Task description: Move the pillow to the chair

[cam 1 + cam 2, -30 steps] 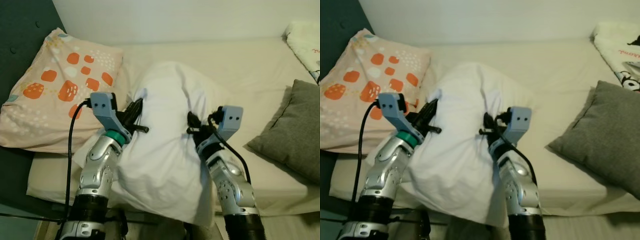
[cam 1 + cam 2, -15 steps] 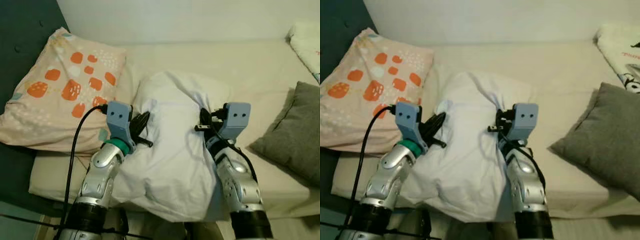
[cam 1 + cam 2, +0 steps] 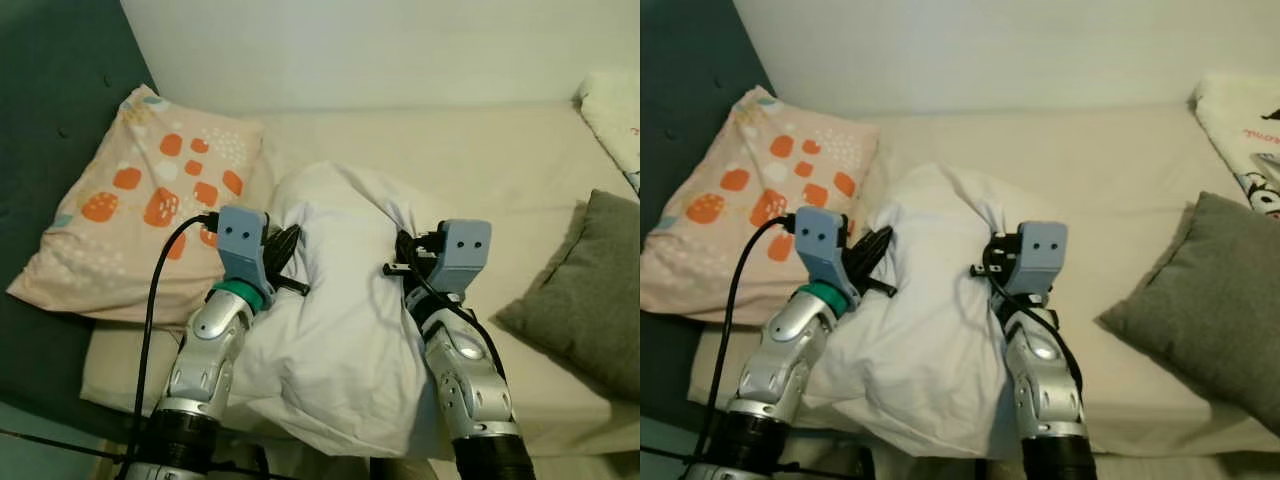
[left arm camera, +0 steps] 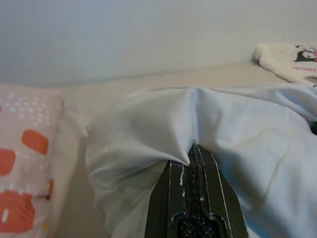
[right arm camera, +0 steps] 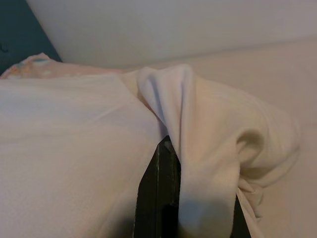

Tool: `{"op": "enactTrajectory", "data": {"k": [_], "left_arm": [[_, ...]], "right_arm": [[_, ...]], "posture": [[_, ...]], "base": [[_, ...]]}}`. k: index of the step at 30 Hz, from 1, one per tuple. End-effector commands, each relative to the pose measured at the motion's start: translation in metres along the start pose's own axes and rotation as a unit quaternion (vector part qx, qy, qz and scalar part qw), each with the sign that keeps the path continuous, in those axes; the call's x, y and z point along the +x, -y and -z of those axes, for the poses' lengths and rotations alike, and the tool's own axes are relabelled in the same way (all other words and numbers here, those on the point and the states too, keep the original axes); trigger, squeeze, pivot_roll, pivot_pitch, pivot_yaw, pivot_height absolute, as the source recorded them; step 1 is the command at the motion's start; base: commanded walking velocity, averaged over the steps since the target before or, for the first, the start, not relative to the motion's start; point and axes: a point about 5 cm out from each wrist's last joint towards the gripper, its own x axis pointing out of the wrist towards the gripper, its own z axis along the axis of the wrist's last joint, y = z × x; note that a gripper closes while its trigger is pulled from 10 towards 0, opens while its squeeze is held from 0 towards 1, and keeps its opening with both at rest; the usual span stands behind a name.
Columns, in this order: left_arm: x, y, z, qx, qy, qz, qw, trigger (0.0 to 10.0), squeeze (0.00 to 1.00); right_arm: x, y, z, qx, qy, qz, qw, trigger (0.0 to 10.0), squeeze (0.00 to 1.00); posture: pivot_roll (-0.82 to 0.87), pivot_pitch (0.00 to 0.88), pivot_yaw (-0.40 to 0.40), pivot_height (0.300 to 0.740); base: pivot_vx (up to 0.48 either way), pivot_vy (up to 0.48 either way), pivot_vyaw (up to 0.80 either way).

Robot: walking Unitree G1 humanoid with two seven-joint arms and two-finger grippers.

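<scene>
Left gripper (image 3: pixel 285 250) pinched tight on a fold at the left edge of the white pillow (image 3: pixel 335 320), black fingers (image 4: pixel 195 198) pressed together with the cloth puckering at their tips. Right gripper (image 3: pixel 405 255) clamped likewise on a tuck of the case at the pillow's right side, fabric wrapping round one finger. Held between both arms, bunched and raised over the near edge of the bed (image 3: pixel 480 170), near end sagging down past the mattress edge.

Probably light and very soft: no stiffness, sure to droop and fold wherever unsupported. Smooth, thin cotton-like case, creased all over; likely to slide off the filling if only the cloth is caught. Better hold judged to be deep bites on both side edges, taking some stuffing with the case, hands kept apart for tension.

Cream, matte sheet across the bed, flat and slightly rumpled. Far left, a peach cushion (image 3: pixel 150 215) with orange blotches and white dots, plump, leaning on a dark teal headboard (image 3: pixel 50 120). Right, a grey woven cushion (image 3: pixel 590 290), coarser, squarer. Far right corner, a white fleecy blanket (image 3: pixel 1240 140) with a cartoon print.
</scene>
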Motion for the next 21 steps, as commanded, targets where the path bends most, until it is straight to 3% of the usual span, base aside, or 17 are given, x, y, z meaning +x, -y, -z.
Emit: {"op": "enactTrajectory", "data": {"k": [1,12,21], "left_arm": [[0.0019,0.0122,-0.0076,0.008,0.020,0.028,0.999,10.0,0.00],[0.0035,0.0197,-0.0061,0.026,0.017,0.049,0.998,10.0,0.00],[0.0052,0.0140,-0.0088,0.006,0.023,0.032,0.999,10.0,0.00]], "right_arm": [[0.0010,-0.0187,-0.0058,0.000,0.022,-0.037,0.999,10.0,0.00],[0.0000,-0.0214,-0.0044,0.000,0.023,-0.036,0.999,10.0,0.00],[0.0016,-0.0242,-0.0062,0.003,0.026,-0.037,0.999,10.0,0.00]], "posture": [[0.01,0.010,0.128,0.720],[0.00,0.000,0.137,0.740],[0.01,0.000,0.108,0.740]], "base": [[0.000,0.000,0.00],[0.000,0.000,0.00],[0.000,0.000,0.00]]}}
